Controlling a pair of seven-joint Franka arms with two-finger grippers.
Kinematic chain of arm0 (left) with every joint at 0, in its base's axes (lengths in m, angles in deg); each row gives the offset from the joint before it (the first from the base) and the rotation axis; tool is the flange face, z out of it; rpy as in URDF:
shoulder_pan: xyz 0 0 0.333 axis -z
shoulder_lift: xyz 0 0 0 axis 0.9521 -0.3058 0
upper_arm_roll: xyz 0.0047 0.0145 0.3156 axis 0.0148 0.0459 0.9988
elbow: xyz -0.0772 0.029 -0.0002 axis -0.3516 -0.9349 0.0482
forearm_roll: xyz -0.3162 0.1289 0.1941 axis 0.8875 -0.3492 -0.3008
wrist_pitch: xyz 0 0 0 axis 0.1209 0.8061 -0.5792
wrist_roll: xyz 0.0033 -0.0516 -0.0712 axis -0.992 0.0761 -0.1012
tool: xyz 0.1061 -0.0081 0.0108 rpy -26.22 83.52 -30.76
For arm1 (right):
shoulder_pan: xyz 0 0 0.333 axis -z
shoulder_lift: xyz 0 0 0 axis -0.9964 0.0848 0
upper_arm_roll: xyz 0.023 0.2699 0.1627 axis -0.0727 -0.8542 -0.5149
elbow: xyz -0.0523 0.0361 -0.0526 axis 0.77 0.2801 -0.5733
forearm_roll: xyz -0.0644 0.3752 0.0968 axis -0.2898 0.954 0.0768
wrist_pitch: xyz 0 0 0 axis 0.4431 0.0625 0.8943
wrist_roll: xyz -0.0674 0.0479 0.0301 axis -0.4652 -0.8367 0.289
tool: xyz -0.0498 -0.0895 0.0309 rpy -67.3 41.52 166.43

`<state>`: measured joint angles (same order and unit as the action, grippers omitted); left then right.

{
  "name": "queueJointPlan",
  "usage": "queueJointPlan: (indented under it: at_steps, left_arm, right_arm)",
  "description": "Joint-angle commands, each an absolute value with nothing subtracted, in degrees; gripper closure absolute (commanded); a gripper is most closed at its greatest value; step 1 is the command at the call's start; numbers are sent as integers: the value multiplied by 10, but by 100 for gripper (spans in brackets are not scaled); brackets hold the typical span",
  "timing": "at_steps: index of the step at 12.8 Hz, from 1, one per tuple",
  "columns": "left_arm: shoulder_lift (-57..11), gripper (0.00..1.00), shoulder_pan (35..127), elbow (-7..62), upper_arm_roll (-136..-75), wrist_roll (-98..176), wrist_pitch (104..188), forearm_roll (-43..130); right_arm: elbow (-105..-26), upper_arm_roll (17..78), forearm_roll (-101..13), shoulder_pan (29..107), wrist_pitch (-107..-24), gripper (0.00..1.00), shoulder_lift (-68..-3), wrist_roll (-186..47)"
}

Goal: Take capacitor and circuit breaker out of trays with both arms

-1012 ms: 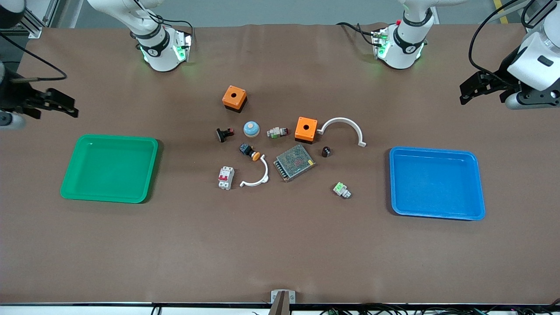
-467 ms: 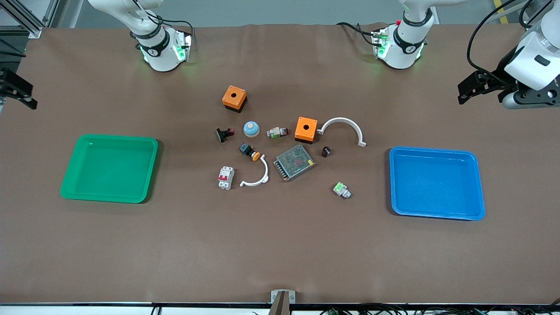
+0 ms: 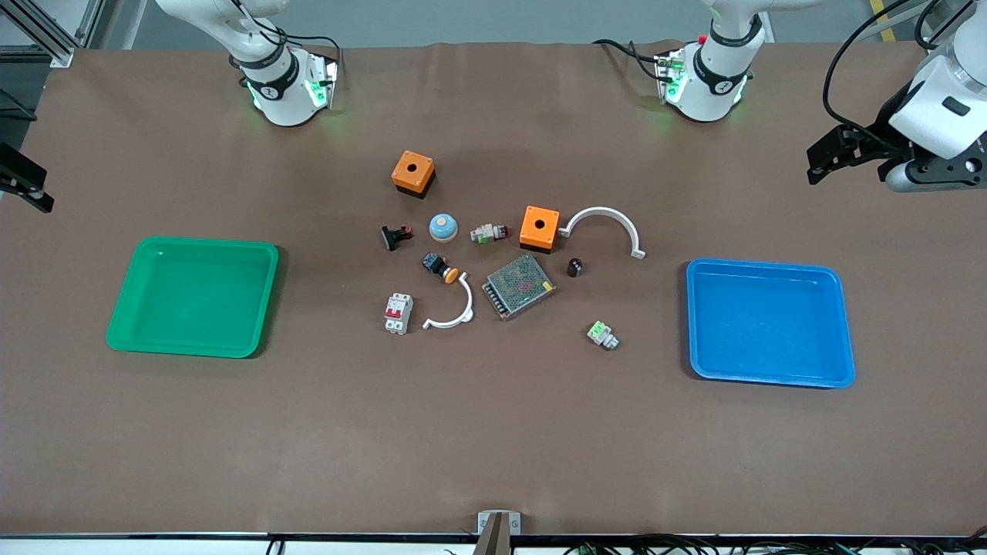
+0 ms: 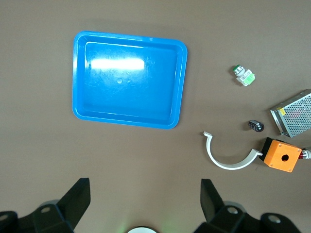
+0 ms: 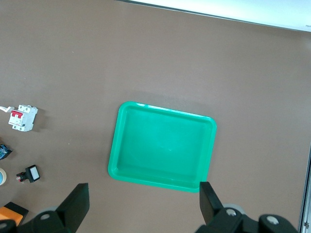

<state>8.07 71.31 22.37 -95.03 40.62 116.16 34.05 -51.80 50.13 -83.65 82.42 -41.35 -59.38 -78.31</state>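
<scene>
Both splayed-fingered grippers, left (image 4: 145,206) and right (image 5: 141,206), above matte brown table (image 3: 493,432)

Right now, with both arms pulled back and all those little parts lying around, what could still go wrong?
The capacitor is tiny and round, so a bump could roll it toward the orange box. The circuit breaker lies right beside a white curved piece; a careless reach may shove both. The left tool and right tool hang open over the table's ends, away from the parts.
</scene>
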Motion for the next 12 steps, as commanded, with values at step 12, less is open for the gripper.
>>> queueJointPlan:
  at_steps: [12]
  left_arm:
    - [86, 0, 710, 203, -950, 389, 1154, 344]
  right_arm:
    - [-514, 497, -808, 826, -414, 0, -588, -695]
